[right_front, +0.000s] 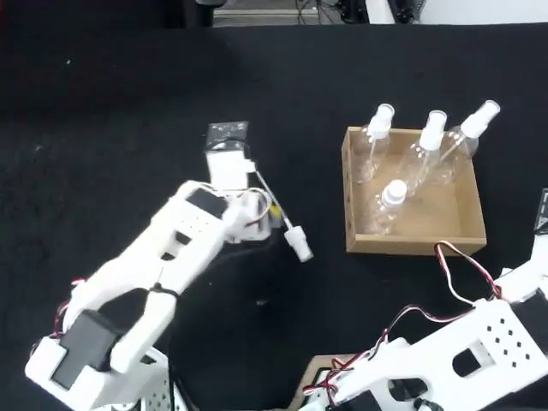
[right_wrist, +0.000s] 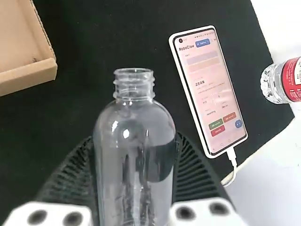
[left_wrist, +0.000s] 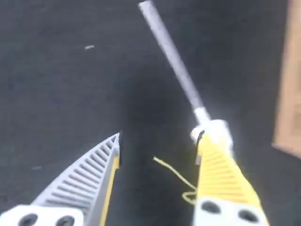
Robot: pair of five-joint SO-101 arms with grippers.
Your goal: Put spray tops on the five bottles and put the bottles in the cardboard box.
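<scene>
Clear uncapped plastic bottle [right_wrist: 134, 117] clamped in right gripper [right_wrist: 134, 157] — fifth capping, seemingly. Left gripper [left_wrist: 159, 139] wide beside white spray top [right_front: 298, 242], centre frame — grasp next.

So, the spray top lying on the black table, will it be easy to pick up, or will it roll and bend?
The spray top looks small and plastic, so it is probably very light. Its long thin tube will likely flex if pushed sideways. The rounded head beside the left gripper may roll or pivot when nudged.
</scene>
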